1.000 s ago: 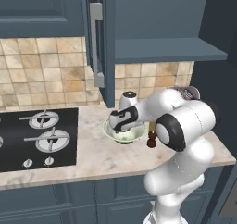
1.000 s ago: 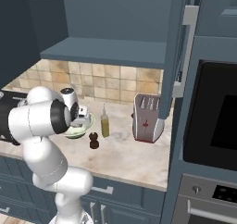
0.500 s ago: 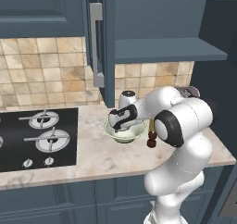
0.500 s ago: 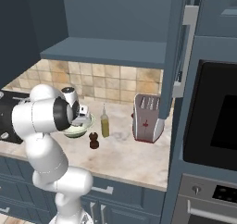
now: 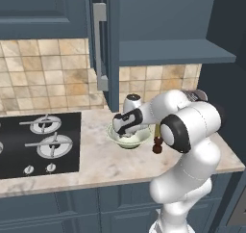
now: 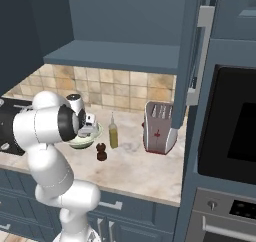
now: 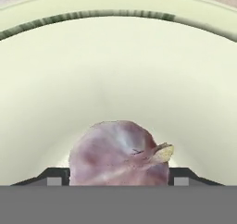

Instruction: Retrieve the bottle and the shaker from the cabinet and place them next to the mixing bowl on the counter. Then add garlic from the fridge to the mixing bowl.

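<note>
Now lower, end effector (image 7: 115, 179) in mixing bowl (image 7: 115, 56)

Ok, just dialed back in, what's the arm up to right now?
The arm has its tool down inside the mixing bowl on the counter, with the garlic between the fingertips, low in the bowl; whether the grip has let go is unclear. The bottle and the shaker already stand beside the bowl. The cabinet door hangs open.

Beige tile backsplash (image 5: 43, 73), black hob (image 5: 33, 143), knife block (image 6: 159, 127), built-in oven (image 6: 235, 131).
</note>
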